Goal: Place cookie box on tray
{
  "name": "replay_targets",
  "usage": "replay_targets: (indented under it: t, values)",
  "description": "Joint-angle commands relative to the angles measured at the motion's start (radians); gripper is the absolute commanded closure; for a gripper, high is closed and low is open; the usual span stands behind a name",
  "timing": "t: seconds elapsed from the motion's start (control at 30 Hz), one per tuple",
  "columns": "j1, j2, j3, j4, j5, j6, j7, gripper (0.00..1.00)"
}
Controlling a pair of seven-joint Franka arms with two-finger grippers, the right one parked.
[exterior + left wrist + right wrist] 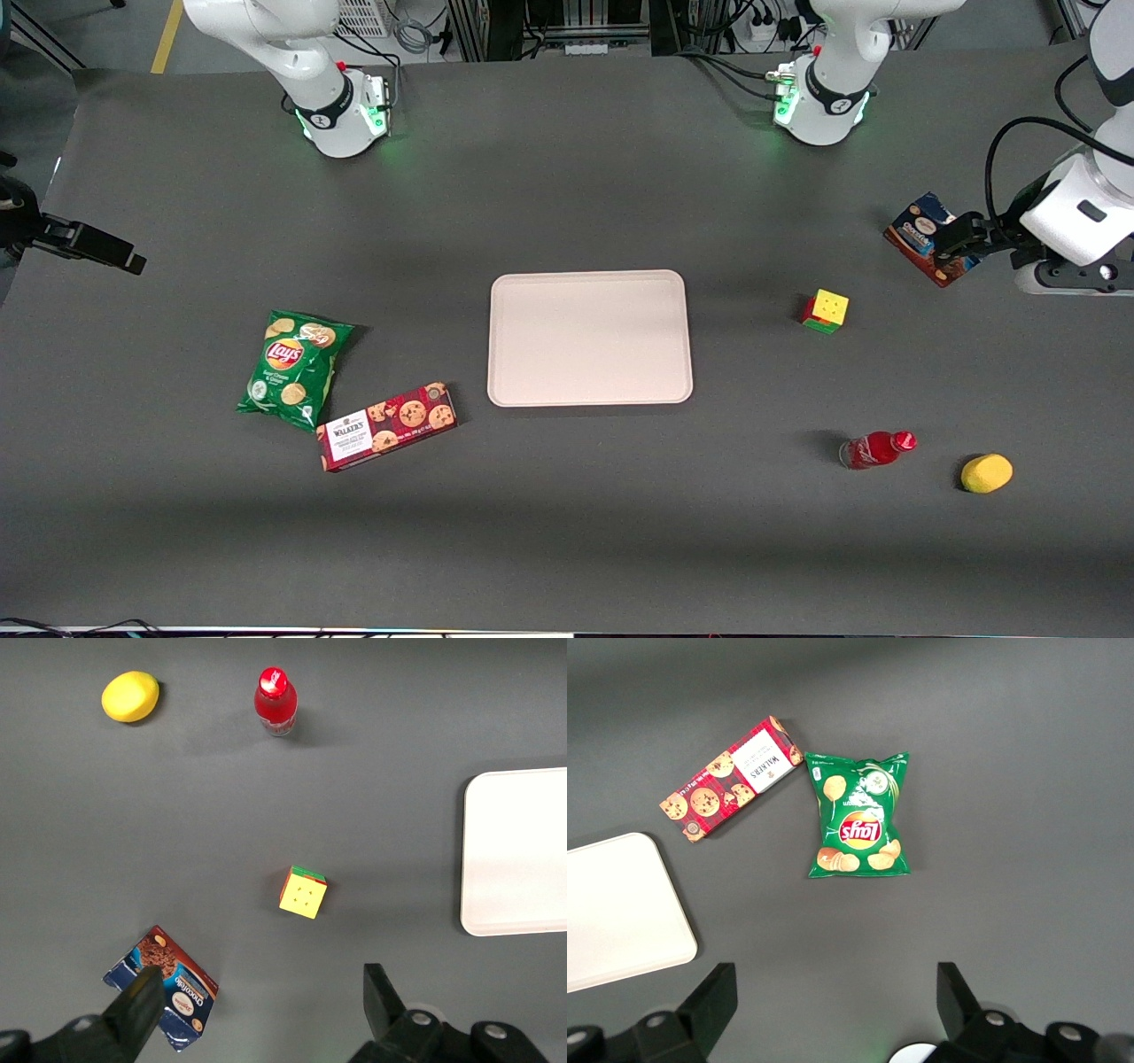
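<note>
Approach is the step in hand: your gripper [257, 1014] hangs wide open, one finger over the small dark-blue cardboard cookie box [165, 986], so centre, descend, then carry to the pale beige plastic tray [518, 850].

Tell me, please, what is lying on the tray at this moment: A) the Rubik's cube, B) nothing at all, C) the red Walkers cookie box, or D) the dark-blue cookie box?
B: the tray is bare in the front view, while the cookie box lies on the table toward the working arm's end, with the open gripper above the table beside it.
</note>
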Motion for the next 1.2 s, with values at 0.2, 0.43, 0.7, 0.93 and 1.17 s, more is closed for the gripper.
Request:
replay_targets:
  t: [0.2,0.43,0.7,0.93,1.17]
  values:
    - [0.001,0.027,0.007,0.026,0.014,-0.022,0.013,0.0]
    - [0.015,0.026,0.013,0.055,0.022,-0.065,-0.001,0.0]
    - [0.015,0.003,0.119,0.065,0.032,-0.102,-0.252,0.0]
    - [0.013,-0.008,0.238,0.055,0.036,-0.131,-0.328,0.0]
    - [0.013,-0.057,0.284,-0.034,0.135,-0.113,-0.314,0.0]
